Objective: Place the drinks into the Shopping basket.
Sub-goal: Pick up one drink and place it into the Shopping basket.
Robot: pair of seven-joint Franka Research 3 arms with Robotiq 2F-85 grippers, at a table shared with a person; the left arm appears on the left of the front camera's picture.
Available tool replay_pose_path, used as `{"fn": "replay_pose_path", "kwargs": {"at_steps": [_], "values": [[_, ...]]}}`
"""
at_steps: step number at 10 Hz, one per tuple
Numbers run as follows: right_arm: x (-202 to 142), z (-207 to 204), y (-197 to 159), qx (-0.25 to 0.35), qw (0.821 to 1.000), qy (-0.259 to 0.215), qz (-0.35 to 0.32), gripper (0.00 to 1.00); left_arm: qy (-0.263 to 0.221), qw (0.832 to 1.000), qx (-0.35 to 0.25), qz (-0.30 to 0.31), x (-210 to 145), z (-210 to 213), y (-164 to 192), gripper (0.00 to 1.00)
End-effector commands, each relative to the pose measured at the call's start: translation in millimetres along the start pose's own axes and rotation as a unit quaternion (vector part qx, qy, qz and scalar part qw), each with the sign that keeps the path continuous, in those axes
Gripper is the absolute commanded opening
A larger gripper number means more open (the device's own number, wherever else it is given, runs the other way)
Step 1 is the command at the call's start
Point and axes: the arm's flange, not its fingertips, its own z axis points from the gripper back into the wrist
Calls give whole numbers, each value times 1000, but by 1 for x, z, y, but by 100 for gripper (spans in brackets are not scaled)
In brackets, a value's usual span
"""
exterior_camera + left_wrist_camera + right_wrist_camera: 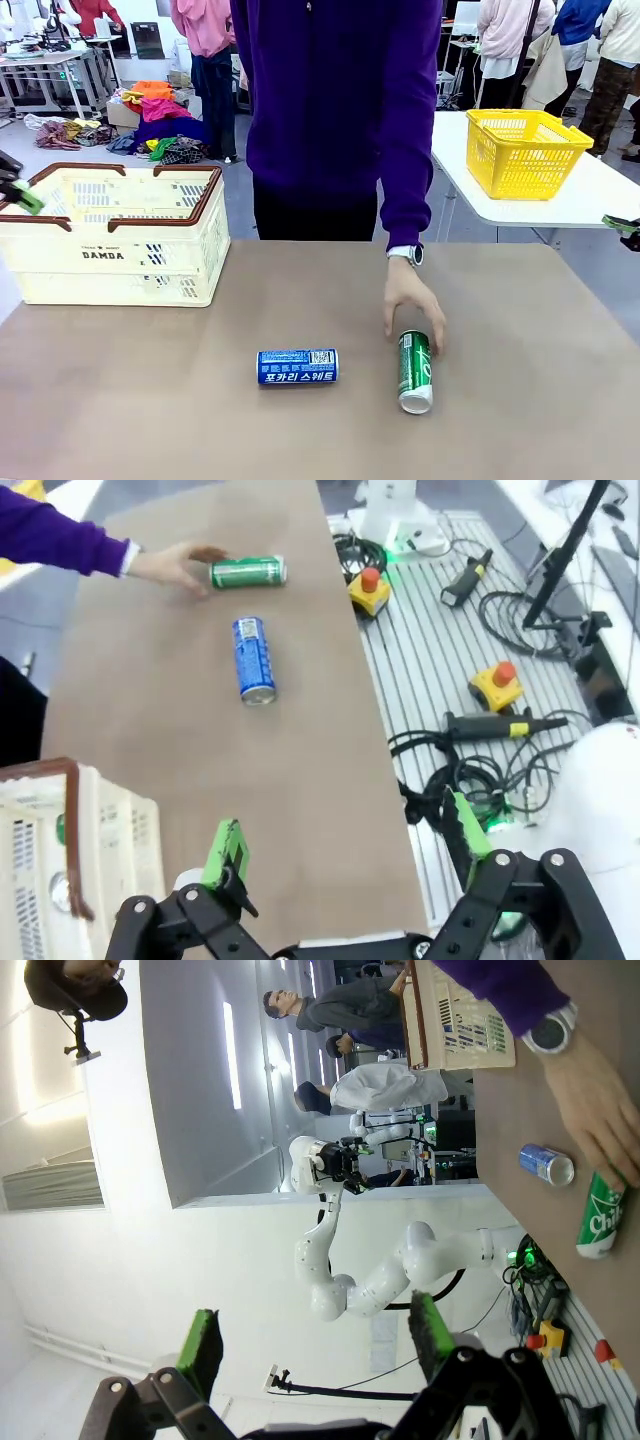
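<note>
A yellow mesh basket sits on a white table, colourful clothes heaped far off.

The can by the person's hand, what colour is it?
The can is green with white lettering, clearest in the right wrist view.

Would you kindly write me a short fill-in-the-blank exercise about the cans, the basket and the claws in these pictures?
1. The drink can nearest the person's hand is ____ in colour.
2. The blue Pocari Sweat can lies on its ____ on the table.
3. The black print on the Shopping basket reads ____.
4. The left claw stands ____, with nothing between its fingers.

Missing words: green; side; DAMDA; open.
</note>
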Motion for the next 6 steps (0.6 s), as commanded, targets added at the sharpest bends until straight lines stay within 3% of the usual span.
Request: {"fn": "replay_pose_path", "kwargs": {"at_steps": [1,3,6], "values": [[0,2,5,7,1000,-3,-6,100,3,999,-22,44,41,-46,19,100],[0,2,5,7,1000,-3,-6,100,85,994,-66,36,99,-124,41,100],[0,2,5,7,1000,-3,-6,100,185,981,-36,48,145,-225,63,100]]}}
